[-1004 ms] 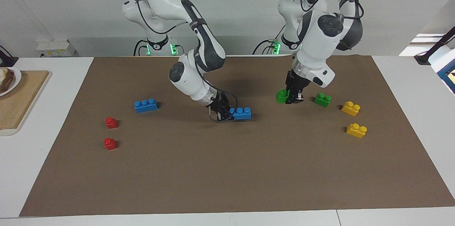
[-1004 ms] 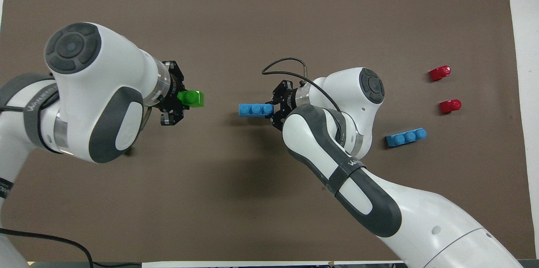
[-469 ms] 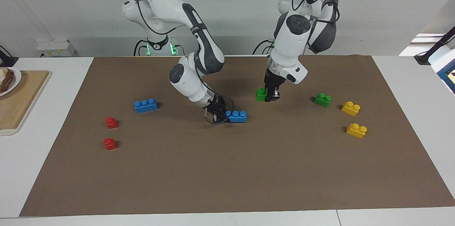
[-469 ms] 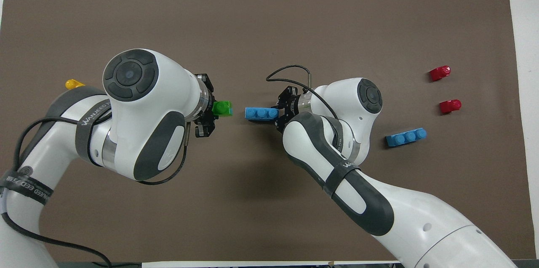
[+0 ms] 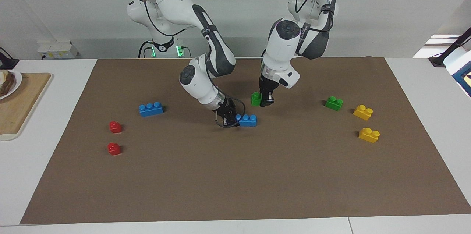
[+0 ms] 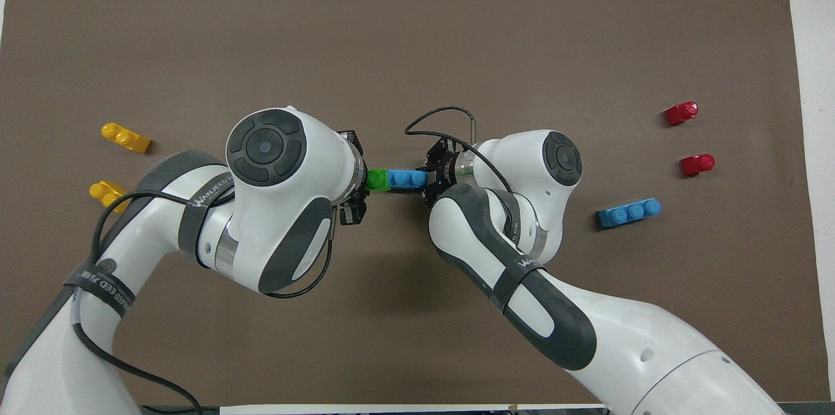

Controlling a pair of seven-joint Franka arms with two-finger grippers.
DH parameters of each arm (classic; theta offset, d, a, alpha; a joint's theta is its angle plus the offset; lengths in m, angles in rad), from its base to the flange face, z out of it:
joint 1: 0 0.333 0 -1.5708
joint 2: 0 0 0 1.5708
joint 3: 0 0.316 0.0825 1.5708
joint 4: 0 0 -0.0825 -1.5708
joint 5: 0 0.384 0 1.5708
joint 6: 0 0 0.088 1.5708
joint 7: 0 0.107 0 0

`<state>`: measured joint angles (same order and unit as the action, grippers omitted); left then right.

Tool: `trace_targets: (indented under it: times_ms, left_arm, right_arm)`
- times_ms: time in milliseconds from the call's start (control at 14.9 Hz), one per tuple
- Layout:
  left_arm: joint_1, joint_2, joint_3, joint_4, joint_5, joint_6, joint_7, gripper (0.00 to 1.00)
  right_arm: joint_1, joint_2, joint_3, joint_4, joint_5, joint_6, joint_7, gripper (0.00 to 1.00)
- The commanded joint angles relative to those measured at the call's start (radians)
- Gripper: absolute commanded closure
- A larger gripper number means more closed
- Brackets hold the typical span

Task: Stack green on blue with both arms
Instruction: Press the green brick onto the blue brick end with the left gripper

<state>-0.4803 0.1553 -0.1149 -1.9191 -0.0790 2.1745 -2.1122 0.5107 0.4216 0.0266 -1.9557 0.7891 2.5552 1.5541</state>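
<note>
A small green brick is in the air, my left gripper shut on one end of it. It is well over the mat, above and close to the free end of a three-stud blue brick. My right gripper is shut on the blue brick's other end, low over the mat's middle. From overhead the green brick and the blue brick lie end to end between the left gripper and the right gripper. I cannot tell whether the two bricks touch.
A second blue brick and two red bricks lie toward the right arm's end. A second green brick and two yellow bricks lie toward the left arm's end. A wooden board sits off the mat.
My left gripper has carried the green brick across the mat toward the right arm's end, up to the blue brick. The right gripper with the blue brick has barely shifted.
</note>
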Motion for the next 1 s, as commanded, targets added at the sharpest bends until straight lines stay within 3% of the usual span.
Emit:
trace_targets:
  times_ms: [0,536,937]
  left_arm:
    - [-0.024,0.018,0.017,-0.012,0.013,0.057,-0.034,1.00]
    - [-0.057,0.116,0.017,-0.021,0.079,0.163,-0.110,1.00]
    - [-0.058,0.139,0.017,-0.023,0.105,0.189,-0.114,1.00]
  right_arm:
    - [0.008,0.003,-0.001,-0.012,0.025,0.023,0.007,1.00]
    - [0.009,0.005,-0.001,-0.014,0.025,0.034,0.007,1.00]
    - [0.009,0.003,-0.001,-0.018,0.025,0.039,0.007,1.00]
